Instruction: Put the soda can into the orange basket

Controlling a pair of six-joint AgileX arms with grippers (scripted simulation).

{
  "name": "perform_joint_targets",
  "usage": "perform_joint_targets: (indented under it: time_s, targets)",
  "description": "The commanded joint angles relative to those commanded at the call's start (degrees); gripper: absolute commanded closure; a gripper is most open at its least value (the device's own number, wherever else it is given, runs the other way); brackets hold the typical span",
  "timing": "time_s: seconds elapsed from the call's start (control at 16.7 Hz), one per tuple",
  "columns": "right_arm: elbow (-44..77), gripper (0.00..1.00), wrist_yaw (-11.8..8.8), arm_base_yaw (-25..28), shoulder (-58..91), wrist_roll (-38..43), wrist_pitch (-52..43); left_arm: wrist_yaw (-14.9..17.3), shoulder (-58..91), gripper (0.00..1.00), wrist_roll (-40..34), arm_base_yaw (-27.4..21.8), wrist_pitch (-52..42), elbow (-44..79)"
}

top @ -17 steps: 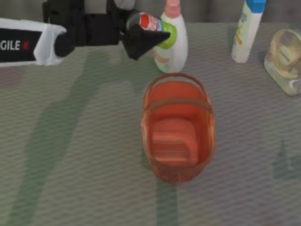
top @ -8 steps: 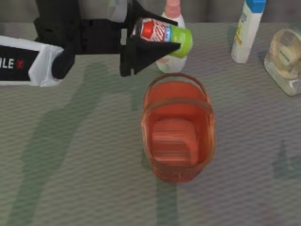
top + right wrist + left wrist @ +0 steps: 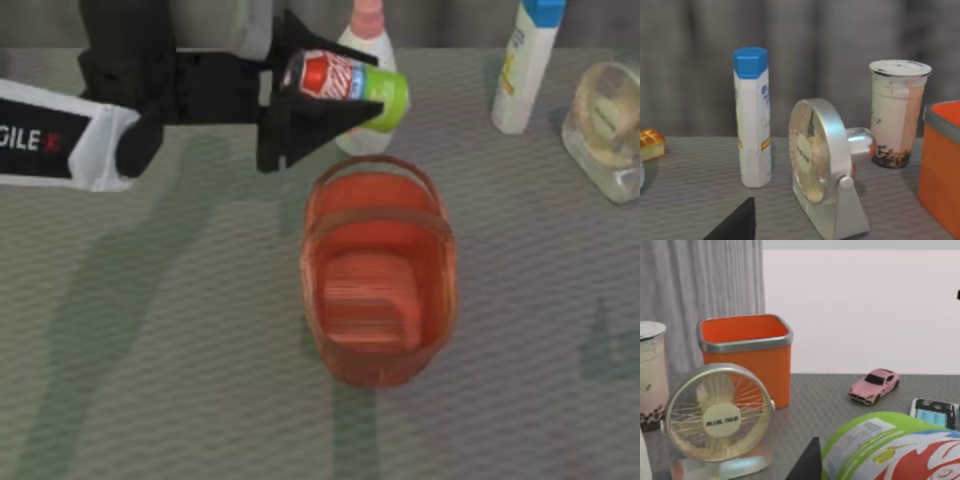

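Observation:
My left gripper point(image 3: 372, 76) is shut on the soda can point(image 3: 345, 78), which it holds on its side in the air at the back of the table, red end toward the arm and lime-green end outward. The can hangs just behind and slightly left of the orange basket point(image 3: 312, 270), which stands upright at mid-table with its hoop handle across the top. The left wrist view shows the can point(image 3: 890, 450) close up beside one black finger point(image 3: 807, 465). My right arm is out of the top view; one fingertip point(image 3: 742, 212) shows far to the side in its wrist view.
A white bottle with a pink cap point(image 3: 367, 20) stands right behind the held can. A blue-capped white bottle point(image 3: 525, 65) and a small clear fan point(image 3: 605, 125) stand at the back right. The left wrist view shows an orange bin point(image 3: 747, 357) and a pink toy car point(image 3: 874, 386).
The left gripper has carried the raised can slightly to the right, in front of the pink-capped bottle. In the last half second it barely shifted. The basket has not moved.

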Motion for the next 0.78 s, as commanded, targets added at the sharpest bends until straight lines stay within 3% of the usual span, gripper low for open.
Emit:
perform_joint_targets:
  time_s: [0.42, 0.72, 0.78]
  targets:
    - [0.0, 0.0, 0.0, 0.0, 0.0, 0.0, 0.0, 0.0, 11.7, 1.0, -0.3, 1.1, 16.3, -3.6]
    - [0.0, 0.0, 0.0, 0.0, 0.0, 0.0, 0.0, -0.1, 12.7, 1.0, -0.4, 1.2, 17.4, -4.1]
    - [0.0, 0.0, 0.0, 0.0, 0.0, 0.0, 0.0, -0.1, 12.7, 0.92, -0.4, 1.2, 17.4, -4.1]
